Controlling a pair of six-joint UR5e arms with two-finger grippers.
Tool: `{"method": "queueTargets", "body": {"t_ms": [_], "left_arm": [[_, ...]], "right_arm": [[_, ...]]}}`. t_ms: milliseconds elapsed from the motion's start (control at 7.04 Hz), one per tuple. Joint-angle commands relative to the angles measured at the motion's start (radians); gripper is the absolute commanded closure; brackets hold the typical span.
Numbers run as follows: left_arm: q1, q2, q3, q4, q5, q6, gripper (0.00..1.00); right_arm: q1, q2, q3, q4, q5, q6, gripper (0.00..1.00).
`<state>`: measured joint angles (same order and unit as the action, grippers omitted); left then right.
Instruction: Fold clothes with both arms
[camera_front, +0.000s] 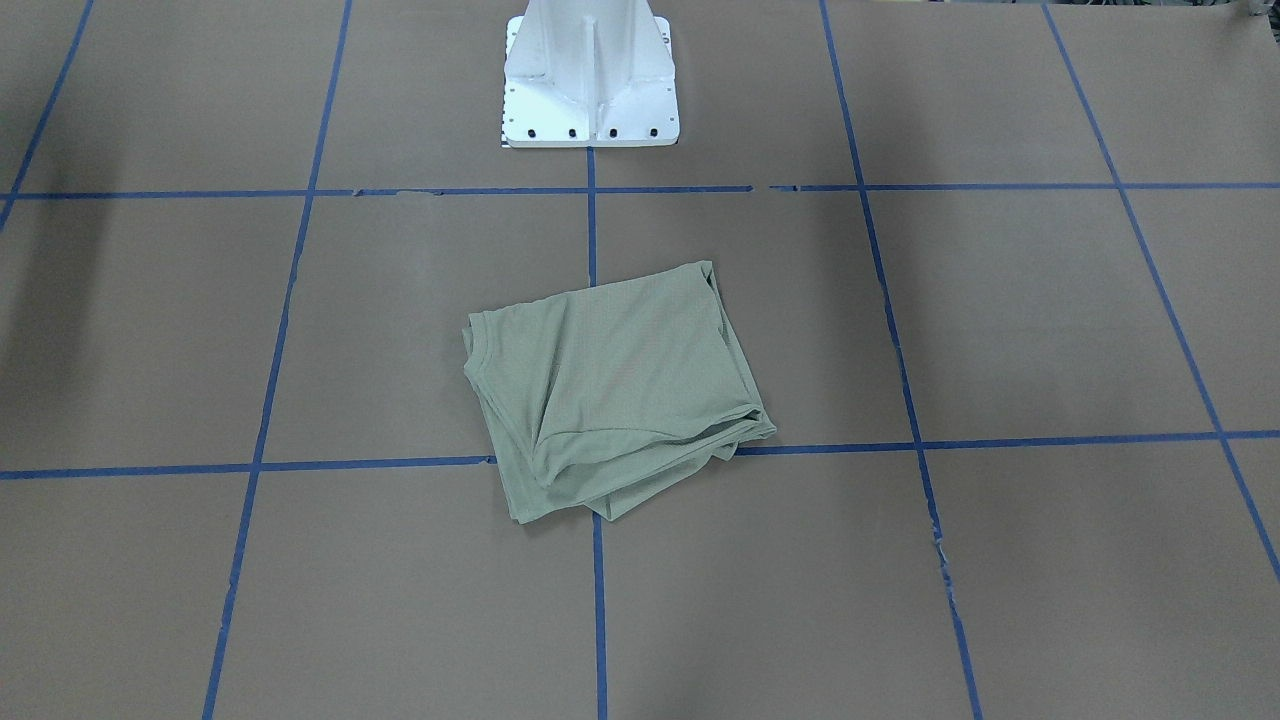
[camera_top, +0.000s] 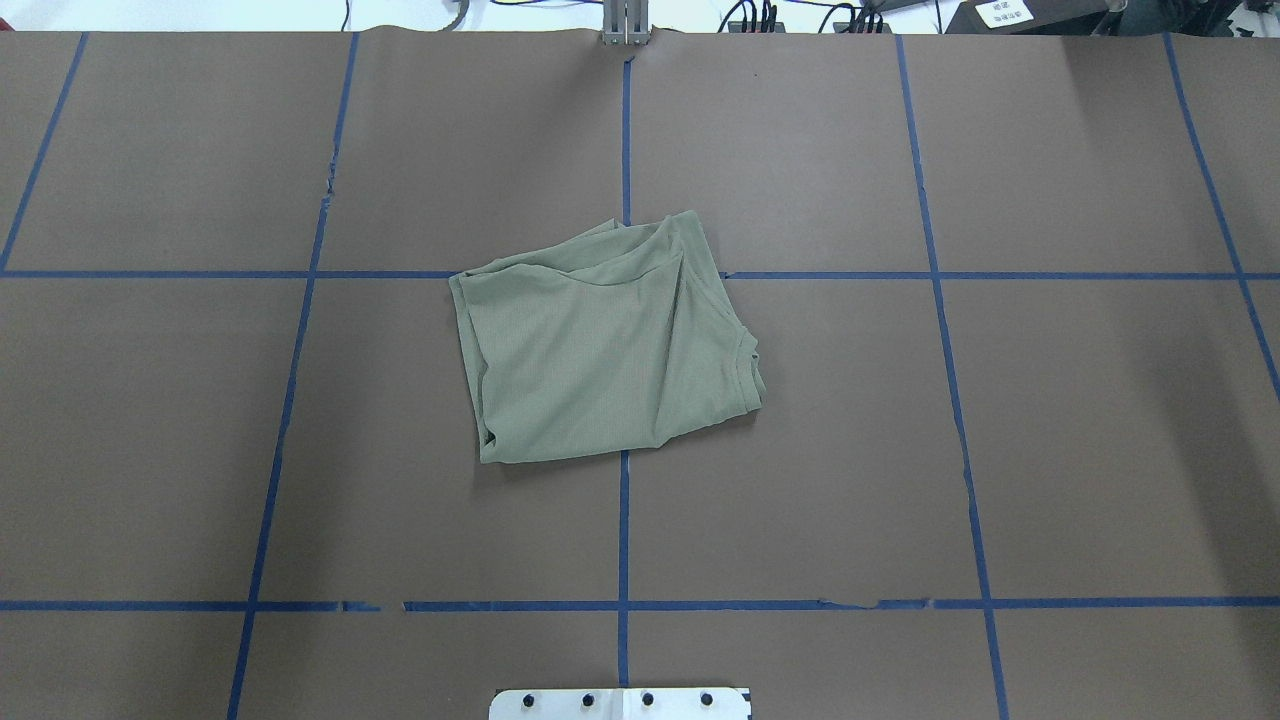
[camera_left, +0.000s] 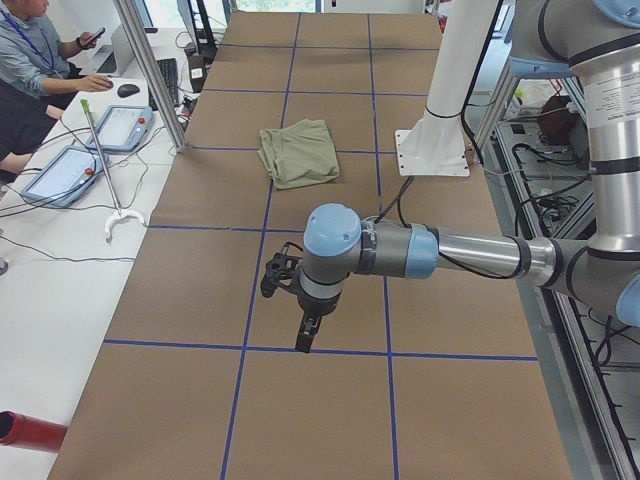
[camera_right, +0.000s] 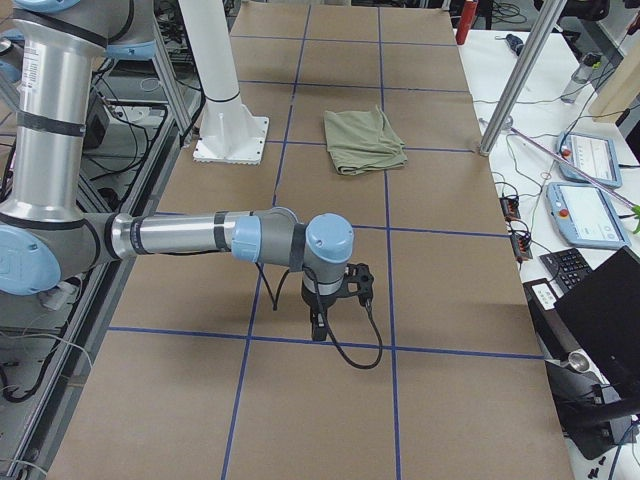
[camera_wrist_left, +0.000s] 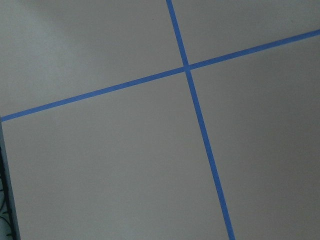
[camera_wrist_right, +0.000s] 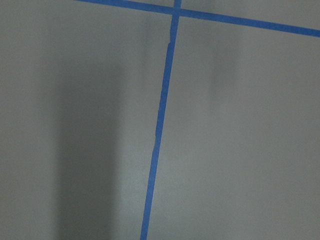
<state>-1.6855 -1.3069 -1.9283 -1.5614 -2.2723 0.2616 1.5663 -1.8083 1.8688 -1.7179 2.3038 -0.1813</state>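
Seemingly knit sage shirt (camera_top: 600, 350), folded squarish; left claw (camera_left: 307, 336), right claw (camera_right: 318, 325): opening indiscernible.

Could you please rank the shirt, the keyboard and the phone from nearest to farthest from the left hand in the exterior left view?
1. Shirt, on the table, nearest the left hand.
2. Keyboard, on the white desk beyond it.
3. Phone, held by the person farthest back.

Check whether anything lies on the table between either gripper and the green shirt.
Nothing visible does. The folded shirt lies alone mid-table. From the left gripper and the right gripper, each toward a table end, only bare brown table with blue tape lines runs toward it.
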Motion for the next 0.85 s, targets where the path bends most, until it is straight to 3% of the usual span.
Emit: {"method": "queueTargets", "body": {"t_ms": [0, 284, 710], "left_arm": [[-0.003, 0.014, 0.011, 0.0, -0.003, -0.002, 0.0], [0.003, 0.009, 0.006, 0.073, 0.0, -0.005, 0.0], [0.009, 0.012, 0.006, 0.072, -0.003, -0.001, 0.0]], "right_arm": [[0.009, -0.049, -0.013, 0.058, 0.006, 0.0, 0.0], [0.009, -0.049, -0.028, 0.061, 0.002, -0.001, 0.0], [0.008, -0.049, -0.028, 0.061, 0.003, -0.001, 0.0]]}}
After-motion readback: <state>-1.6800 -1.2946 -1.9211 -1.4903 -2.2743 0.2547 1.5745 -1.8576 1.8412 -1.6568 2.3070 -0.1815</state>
